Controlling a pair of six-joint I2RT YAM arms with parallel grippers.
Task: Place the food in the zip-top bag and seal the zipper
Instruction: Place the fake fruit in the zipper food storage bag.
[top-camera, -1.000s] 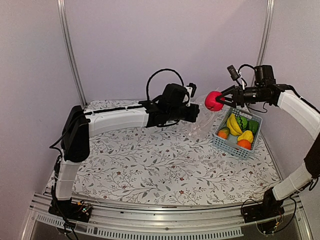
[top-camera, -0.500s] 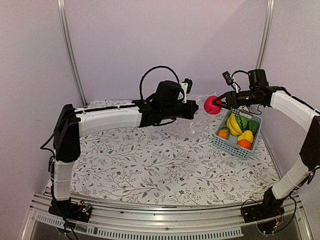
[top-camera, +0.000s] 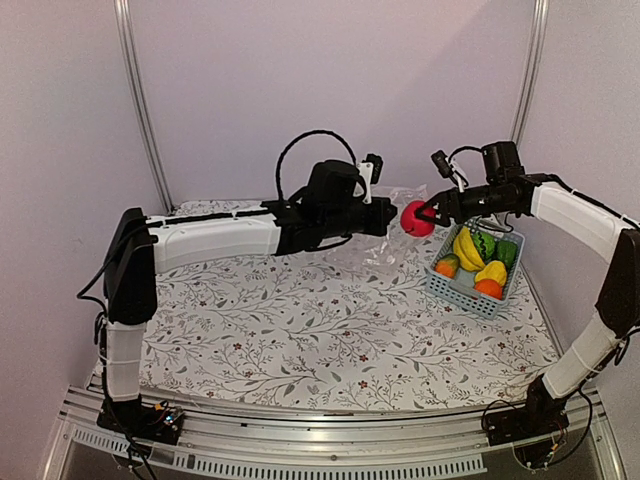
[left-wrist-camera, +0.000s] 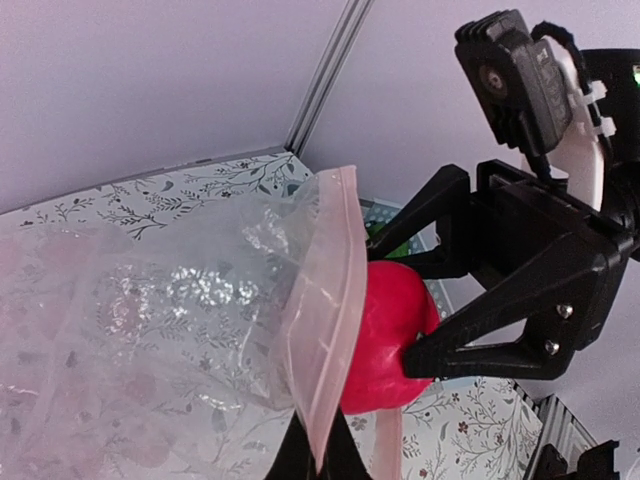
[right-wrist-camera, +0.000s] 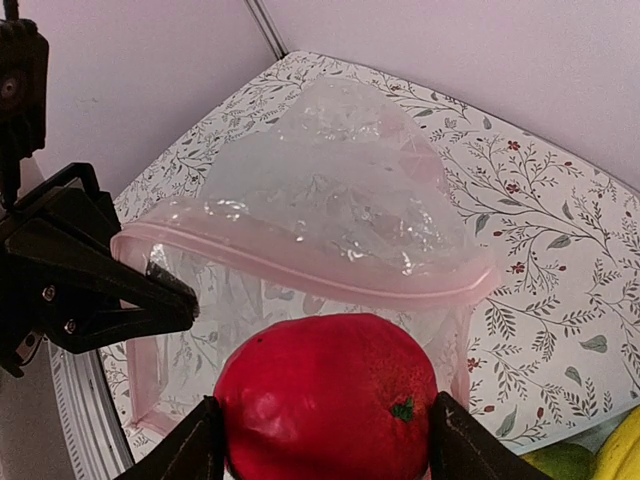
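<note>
My right gripper is pinching one glossy red fruit. One crinkly, pink-rimmed zip-top bag gapes at 12 o'clock, my left gripper clamped on it.

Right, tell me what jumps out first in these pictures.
A bright red toy fruit, gripped in the right tool, hangs at the pink-edged mouth of the clear bag that the left tool holds up mid-air. Right of it sits a light-blue basket of more toy food.
</note>
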